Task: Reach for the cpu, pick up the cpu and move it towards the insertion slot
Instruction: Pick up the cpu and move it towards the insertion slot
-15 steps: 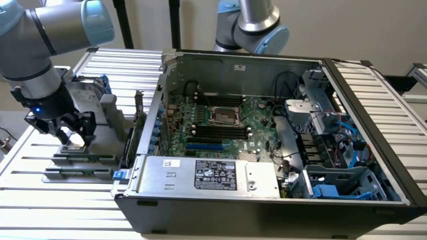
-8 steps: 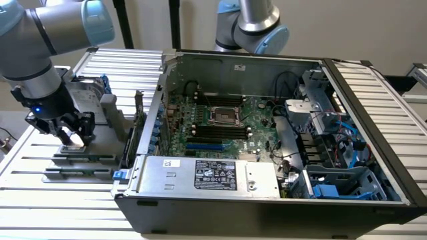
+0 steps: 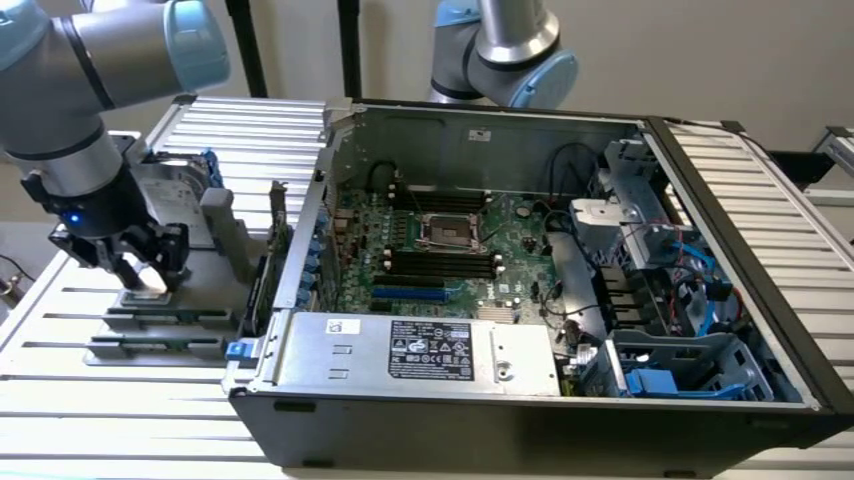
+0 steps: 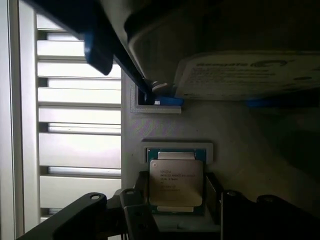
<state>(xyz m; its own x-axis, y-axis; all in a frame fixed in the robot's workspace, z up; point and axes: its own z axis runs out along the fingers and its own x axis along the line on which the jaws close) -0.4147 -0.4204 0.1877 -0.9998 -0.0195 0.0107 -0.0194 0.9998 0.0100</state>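
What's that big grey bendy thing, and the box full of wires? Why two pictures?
The bendy thing is a robot arm. At its end sits a gripper, its hand. One picture comes from a camera standing off the arm; the other from a camera on its wrist. The box is an open computer on a slatted table. The gripper hangs right at a small square chip, the cpu, which lies in a pale holder at the exterior view's left of the computer. I cannot tell whether it grips the chip yet. The square metal frame inside the computer is the insertion slot, where such a chip fits.
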